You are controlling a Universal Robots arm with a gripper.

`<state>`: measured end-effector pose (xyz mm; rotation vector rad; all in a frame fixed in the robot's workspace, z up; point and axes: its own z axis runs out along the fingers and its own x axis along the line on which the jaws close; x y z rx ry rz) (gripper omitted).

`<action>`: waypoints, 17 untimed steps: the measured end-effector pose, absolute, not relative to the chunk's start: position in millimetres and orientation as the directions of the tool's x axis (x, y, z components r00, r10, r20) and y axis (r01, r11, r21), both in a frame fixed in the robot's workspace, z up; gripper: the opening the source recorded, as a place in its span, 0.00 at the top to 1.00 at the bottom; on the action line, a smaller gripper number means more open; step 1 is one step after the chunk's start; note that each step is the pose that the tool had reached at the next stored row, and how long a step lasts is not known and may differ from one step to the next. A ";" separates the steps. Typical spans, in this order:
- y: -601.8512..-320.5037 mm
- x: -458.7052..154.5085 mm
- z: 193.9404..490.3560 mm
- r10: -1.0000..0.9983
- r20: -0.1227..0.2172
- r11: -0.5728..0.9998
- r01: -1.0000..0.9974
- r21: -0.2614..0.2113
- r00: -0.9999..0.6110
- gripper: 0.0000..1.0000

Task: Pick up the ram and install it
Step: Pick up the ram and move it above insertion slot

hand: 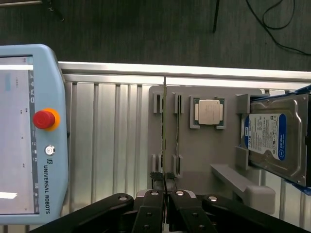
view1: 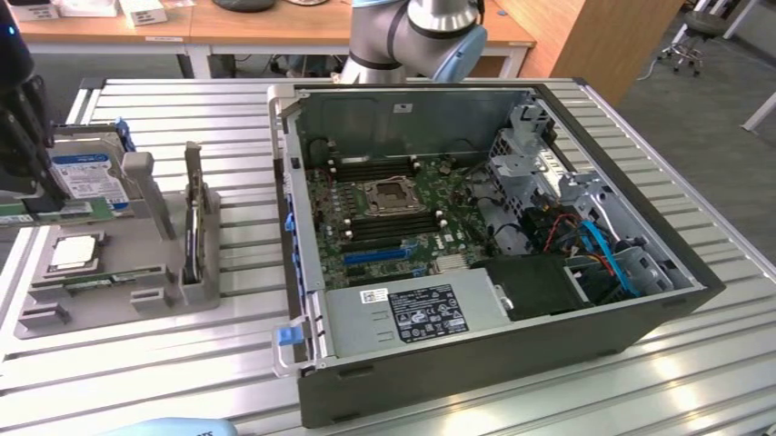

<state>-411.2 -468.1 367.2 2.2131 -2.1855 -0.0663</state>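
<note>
The black two-finger gripper (hand: pixel 165 177) pointed straight down over the grey moulded parts tray (hand: pixel 194 150). Its jaws were drawn together and clamped on the narrow edge of the long, thin green circuit-board ram (hand: pixel 165 126), which showed edge-on as a fine line running out from the fingertips. Just beside the ram, a second green memory stick (hand: pixel 177 127) stood on edge in the tray slots. The square silver processor chip (hand: pixel 210 111) and a blue-labelled metal hard drive (hand: pixel 272 141) sat further along the tray.

In the exterior view, the arm's dark wrist (view1: pixel 22 127) hung at the exterior view's left edge, well apart from the open black computer case (view1: pixel 485 227) on the slatted aluminium table (view1: pixel 170 363).
</note>
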 end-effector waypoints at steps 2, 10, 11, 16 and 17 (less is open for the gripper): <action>-468.1 -411.2 371.3 -1.000 -0.009 -0.013 -0.999 0.052 0.012 0.88; -468.1 -411.2 386.2 -1.000 -0.009 -0.013 -0.999 0.052 0.012 0.88; -468.1 -411.2 388.0 -1.000 -0.009 -0.013 -0.999 0.052 0.012 0.88; -468.1 -411.2 397.0 -1.000 -0.009 -0.013 -0.999 0.052 0.012 0.88; -468.1 -411.2 398.6 -1.000 -0.009 -0.013 -0.999 0.052 0.012 0.88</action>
